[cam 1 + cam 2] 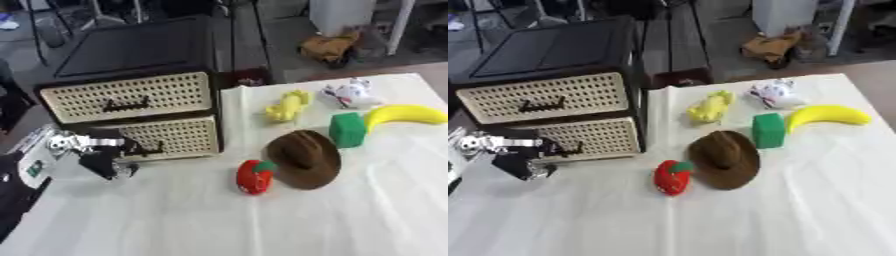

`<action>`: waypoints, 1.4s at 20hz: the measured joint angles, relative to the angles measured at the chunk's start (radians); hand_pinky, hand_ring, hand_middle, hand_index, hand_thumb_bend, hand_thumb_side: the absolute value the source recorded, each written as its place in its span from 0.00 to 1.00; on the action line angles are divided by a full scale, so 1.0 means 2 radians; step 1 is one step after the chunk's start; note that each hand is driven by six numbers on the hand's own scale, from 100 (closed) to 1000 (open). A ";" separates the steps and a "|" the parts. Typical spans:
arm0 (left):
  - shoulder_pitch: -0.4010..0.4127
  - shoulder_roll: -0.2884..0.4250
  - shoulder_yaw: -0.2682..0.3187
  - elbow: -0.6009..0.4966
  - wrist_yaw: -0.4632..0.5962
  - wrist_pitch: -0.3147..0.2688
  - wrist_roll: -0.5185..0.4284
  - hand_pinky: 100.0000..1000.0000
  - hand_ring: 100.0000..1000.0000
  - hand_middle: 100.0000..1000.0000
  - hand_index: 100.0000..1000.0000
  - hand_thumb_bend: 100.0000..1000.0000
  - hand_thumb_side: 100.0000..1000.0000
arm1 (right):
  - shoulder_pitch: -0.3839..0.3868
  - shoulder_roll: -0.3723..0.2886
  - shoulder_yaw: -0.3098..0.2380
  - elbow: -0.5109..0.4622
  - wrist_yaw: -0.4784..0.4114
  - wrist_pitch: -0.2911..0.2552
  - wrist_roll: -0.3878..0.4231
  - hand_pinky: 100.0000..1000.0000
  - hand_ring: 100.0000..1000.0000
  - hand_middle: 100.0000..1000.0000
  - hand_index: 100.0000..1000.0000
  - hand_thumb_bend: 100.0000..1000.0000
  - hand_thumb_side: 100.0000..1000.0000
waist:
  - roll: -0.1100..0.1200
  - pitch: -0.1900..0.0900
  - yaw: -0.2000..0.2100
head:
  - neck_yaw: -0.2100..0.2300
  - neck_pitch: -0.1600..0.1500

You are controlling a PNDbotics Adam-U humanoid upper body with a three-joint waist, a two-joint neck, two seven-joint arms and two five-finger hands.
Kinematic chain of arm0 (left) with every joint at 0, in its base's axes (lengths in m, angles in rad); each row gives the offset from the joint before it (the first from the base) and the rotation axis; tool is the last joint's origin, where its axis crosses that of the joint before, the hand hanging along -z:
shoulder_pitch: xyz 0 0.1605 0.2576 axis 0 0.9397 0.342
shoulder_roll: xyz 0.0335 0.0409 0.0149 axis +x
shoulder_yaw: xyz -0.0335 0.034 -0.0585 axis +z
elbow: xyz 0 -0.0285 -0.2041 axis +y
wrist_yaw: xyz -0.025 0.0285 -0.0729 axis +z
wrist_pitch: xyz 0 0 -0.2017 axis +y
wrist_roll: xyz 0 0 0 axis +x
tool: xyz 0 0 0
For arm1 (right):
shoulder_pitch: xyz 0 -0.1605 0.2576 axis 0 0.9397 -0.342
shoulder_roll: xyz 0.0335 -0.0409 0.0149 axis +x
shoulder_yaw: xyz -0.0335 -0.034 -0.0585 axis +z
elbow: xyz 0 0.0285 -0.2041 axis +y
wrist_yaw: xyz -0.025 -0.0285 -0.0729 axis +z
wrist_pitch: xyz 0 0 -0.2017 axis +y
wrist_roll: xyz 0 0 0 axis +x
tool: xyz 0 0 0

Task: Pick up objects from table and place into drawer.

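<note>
Left hand point(107, 162) is hovering at the lower drawer point(171, 136) front — finger state unclear. Brown hat point(305, 158), red toy point(255, 177), green block point(347, 129), banana point(404, 115) are sitting right of the drawer on white cloth point(262, 225).

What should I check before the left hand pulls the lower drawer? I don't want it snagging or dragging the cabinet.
1. Black left hand at the dark handle of the lower cream woven drawer: ok, right beside it.
2. Fingers hooked on the handle: cannot tell.
3. Lower drawer open: not ok, both look closed.
4. White tablecloth in front of the drawer free of toys: ok.
5. Red toy and brown hat lying apart from the drawer's path: ok.
6. Right hand: not in view.
</note>
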 measured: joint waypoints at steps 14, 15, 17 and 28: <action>0.001 0.000 -0.001 -0.001 0.000 -0.001 0.001 0.00 0.00 0.00 0.63 0.00 0.48 | 0.000 0.000 -0.002 0.000 0.000 0.002 -0.002 0.66 0.78 0.73 0.80 0.00 1.00 | -0.001 -0.002 0.005 | 0.000 0.001; 0.001 0.000 -0.003 -0.001 0.000 -0.001 0.001 0.00 0.00 0.00 0.63 0.00 0.48 | 0.000 0.000 -0.003 0.000 0.000 0.002 -0.002 0.66 0.78 0.73 0.80 0.00 1.00 | -0.001 -0.003 0.005 | 0.000 0.001; 0.002 0.000 -0.004 -0.001 0.000 -0.001 0.001 0.00 0.00 0.00 0.61 0.00 0.48 | 0.000 0.000 -0.003 0.000 0.000 0.003 -0.003 0.66 0.78 0.73 0.80 0.00 1.00 | -0.001 -0.004 0.006 | 0.000 0.001; 0.007 0.000 -0.018 -0.003 0.024 0.006 -0.006 0.00 0.00 0.00 0.63 0.00 0.50 | 0.001 0.004 -0.003 0.000 0.000 0.006 -0.006 0.66 0.78 0.72 0.80 0.00 1.00 | -0.002 -0.013 0.006 | -0.001 0.010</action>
